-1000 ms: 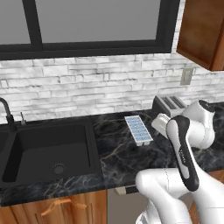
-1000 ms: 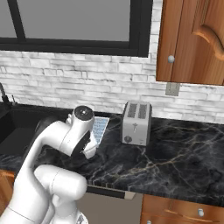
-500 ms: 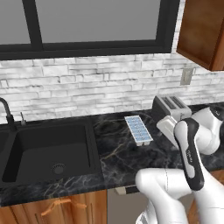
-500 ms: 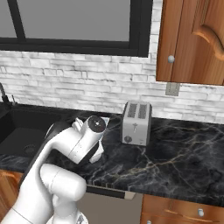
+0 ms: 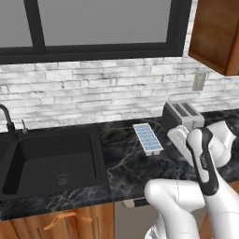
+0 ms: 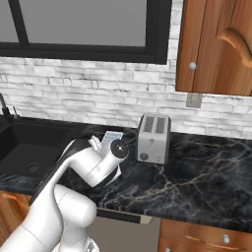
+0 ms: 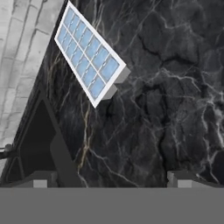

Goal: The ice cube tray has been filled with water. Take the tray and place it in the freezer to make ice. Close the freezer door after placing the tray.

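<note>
The ice cube tray [image 5: 147, 138] lies flat on the black marble counter [image 5: 126, 170], between the sink and the toaster. Its two rows of cells hold pale-blue water [image 7: 89, 59]. In the hand view the tray [image 7: 90, 60] sits up and to the left, well ahead of my gripper [image 7: 112, 180]. The gripper is open, its fingertips [image 7: 41, 179] stand wide apart, and only bare counter lies between them. In the right base view a corner of the tray [image 6: 112, 137] peeks out behind my arm. The freezer and its door are out of view.
A black sink [image 5: 51, 158] with a faucet [image 5: 7, 119] is set into the counter left of the tray. A silver toaster [image 6: 153, 138] stands just right of it. White brick wall runs behind, and wooden cabinets [image 6: 216, 44] hang at the upper right.
My arm has swung a little to the right and lower over the counter. The tray has not moved and the gripper stays open.
</note>
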Controlling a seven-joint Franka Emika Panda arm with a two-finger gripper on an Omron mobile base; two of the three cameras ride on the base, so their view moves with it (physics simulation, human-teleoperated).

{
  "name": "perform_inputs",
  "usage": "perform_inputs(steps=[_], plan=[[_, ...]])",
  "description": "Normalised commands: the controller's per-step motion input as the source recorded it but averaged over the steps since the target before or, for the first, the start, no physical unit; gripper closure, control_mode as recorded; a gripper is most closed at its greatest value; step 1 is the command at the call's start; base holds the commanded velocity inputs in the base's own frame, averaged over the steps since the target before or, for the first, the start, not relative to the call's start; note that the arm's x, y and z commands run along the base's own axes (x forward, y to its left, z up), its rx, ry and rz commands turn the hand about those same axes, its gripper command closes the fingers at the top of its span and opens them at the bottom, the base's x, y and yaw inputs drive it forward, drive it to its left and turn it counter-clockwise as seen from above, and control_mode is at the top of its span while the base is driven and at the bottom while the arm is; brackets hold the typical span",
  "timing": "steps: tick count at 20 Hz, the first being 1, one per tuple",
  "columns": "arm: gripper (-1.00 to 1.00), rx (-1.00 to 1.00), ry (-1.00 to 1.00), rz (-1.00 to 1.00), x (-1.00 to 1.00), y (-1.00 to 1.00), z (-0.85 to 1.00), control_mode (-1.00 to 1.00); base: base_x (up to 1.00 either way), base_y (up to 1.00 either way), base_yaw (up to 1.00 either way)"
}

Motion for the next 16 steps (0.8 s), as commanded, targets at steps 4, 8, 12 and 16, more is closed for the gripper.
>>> perform_inputs(steps=[4,8,12,16], plan=[[-1.00,0.05,0.00,0.01,0.31,0.00,-0.12,-1.00,0.00,0.00,0.00],[-1.00,0.07,0.00,0.01,0.36,0.00,-0.21,-1.00,0.00,0.00,0.00],[-1.00,0.04,0.00,0.01,0.26,0.00,-0.27,-1.00,0.00,0.00,0.00],[-1.00,0.04,-0.01,0.01,0.29,0.00,-0.22,-1.00,0.00,0.00,0.00]])
